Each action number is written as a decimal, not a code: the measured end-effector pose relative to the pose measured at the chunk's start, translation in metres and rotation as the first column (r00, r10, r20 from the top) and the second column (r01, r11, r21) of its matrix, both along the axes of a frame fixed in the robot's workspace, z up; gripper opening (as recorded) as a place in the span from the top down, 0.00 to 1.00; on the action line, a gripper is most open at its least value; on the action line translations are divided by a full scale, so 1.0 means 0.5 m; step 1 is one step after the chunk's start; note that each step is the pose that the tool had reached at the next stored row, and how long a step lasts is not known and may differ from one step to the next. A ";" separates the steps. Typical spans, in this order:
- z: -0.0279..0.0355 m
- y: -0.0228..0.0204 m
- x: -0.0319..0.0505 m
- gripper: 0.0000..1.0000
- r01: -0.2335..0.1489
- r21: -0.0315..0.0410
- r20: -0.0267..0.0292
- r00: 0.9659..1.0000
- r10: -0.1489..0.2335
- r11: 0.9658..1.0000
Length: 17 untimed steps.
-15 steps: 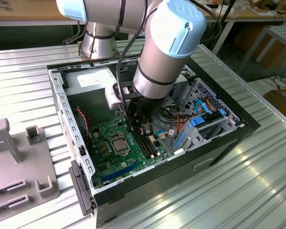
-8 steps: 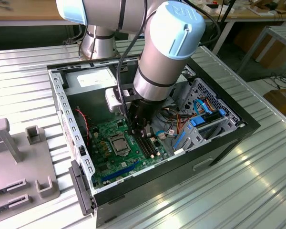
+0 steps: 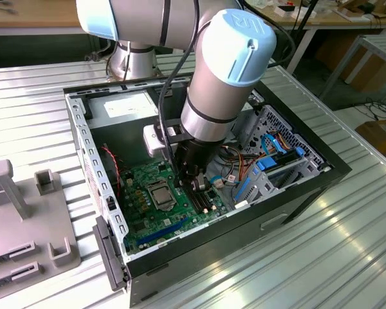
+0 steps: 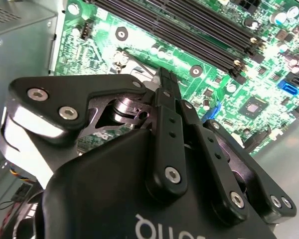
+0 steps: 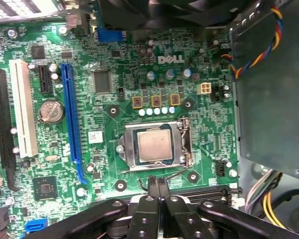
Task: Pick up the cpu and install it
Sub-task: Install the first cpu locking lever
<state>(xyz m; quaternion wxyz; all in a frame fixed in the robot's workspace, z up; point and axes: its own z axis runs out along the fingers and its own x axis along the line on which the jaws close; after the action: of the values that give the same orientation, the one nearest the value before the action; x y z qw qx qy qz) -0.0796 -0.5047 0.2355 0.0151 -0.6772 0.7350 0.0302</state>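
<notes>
Silver-topped, the cpu [image 5: 154, 146] sits seated in the socket [image 5: 155, 144] on the motherboard [image 5: 109, 124], just beside the gripper [image 5: 158, 185], whose fingertips are pressed together, holding nothing.

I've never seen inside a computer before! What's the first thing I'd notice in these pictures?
The big grey robot arm with blue caps reaches down into the open computer case. Under it lies the bright green motherboard, and in its middle the shiny silver cpu sits in its socket. The black gripper has its fingertips together right beside that socket.
</notes>
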 end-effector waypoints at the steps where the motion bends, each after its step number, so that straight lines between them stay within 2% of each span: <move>1: -0.001 -0.0014 0.000 0.89 0.000 -0.004 0.000 1.000 0.000 1.000; 6: -0.006 -0.0080 0.000 0.89 0.000 -0.016 0.000 1.000 0.000 1.000; 13: -0.021 -0.0100 0.000 0.89 -0.001 -0.016 0.000 1.000 0.001 1.000; 17: -0.035 -0.0114 0.000 0.89 -0.002 -0.016 0.000 1.000 0.002 1.000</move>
<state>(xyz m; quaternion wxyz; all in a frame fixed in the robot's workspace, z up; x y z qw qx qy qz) -0.0796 -0.5104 0.2182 0.0095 -0.6780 0.7346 0.0243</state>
